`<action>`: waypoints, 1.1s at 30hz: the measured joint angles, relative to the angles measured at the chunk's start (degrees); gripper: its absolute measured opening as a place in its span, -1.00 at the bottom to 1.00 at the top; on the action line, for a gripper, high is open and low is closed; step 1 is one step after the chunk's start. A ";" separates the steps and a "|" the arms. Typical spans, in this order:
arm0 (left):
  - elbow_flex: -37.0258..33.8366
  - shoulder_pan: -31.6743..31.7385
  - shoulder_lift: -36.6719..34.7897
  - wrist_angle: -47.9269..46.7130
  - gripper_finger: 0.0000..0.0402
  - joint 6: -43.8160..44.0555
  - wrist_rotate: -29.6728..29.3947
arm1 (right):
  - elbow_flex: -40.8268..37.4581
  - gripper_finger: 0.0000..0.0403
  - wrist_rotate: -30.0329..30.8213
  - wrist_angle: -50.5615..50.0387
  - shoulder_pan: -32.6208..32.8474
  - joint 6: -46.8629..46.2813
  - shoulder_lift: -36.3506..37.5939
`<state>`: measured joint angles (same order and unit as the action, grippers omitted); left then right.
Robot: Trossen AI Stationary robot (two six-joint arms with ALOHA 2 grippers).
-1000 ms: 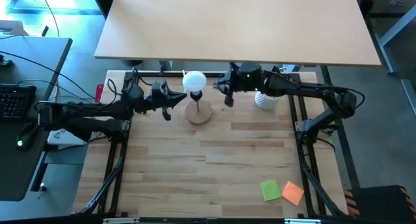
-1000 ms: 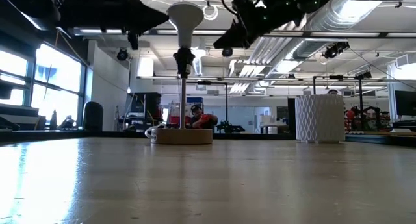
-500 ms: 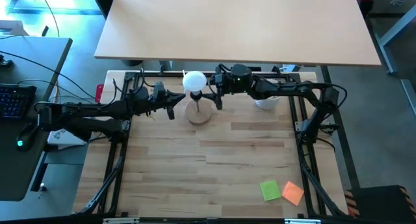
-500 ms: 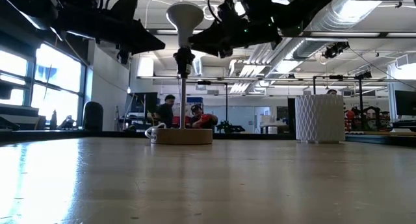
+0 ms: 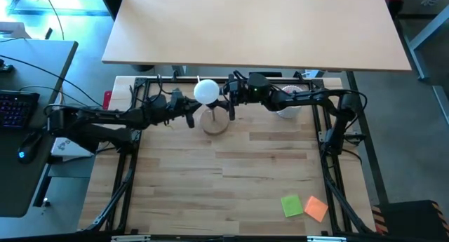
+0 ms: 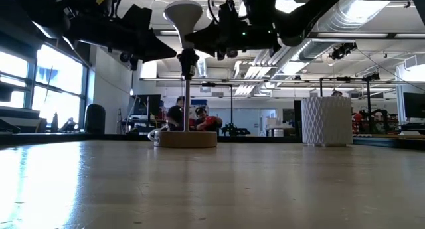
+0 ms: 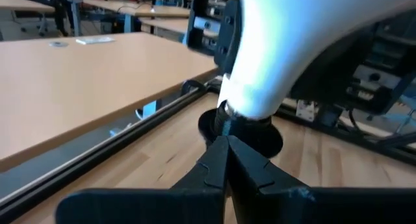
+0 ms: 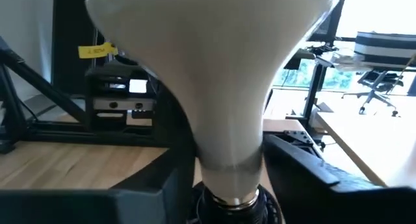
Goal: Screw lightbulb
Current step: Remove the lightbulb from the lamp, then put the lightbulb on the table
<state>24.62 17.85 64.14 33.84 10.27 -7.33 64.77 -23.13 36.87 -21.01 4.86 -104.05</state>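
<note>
The right gripper (image 8: 227, 178) spans the lightbulb's (image 8: 214, 74) neck, seemingly gripping it, while the left gripper (image 7: 225, 160), pinched closed, sits just before the socket (image 7: 244, 130).

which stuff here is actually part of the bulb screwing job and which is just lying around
Part of the job:
- lightbulb, seated in the lamp base
- right gripper, fingers either side of the bulb's neck
- left gripper, shut, beside the socket

Just lying about:
- white cup
- green sticky note
- orange sticky note
</note>
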 joint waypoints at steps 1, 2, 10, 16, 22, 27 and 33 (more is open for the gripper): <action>0.00 0.02 0.48 0.94 -1.00 -0.01 0.00 | 0.00 -0.17 0.02 0.03 -0.01 0.02 0.00; 0.00 0.01 0.95 2.15 -1.00 -0.01 0.02 | 0.00 -0.22 0.03 0.17 -0.01 0.03 0.00; -0.02 -0.02 2.25 5.89 -1.00 0.01 0.07 | 0.00 -0.42 0.06 1.85 -0.01 0.13 0.00; -0.02 -0.04 2.17 9.88 -1.00 0.01 0.08 | 0.02 -0.37 0.08 3.83 0.01 0.53 0.00; -0.04 -0.04 1.46 13.22 -1.00 0.01 0.90 | 0.04 -0.37 0.06 3.48 -0.01 0.53 0.00; 0.84 -0.07 1.49 13.97 -1.00 0.12 1.68 | 0.09 -0.37 -0.08 3.67 -0.03 0.65 0.02; 1.94 -0.50 1.86 14.23 -1.00 0.08 2.24 | 0.09 -0.37 -0.47 3.66 0.11 1.29 0.07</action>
<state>26.57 17.34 66.00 48.07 10.35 -5.10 64.86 -23.59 40.52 -20.89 6.15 -103.98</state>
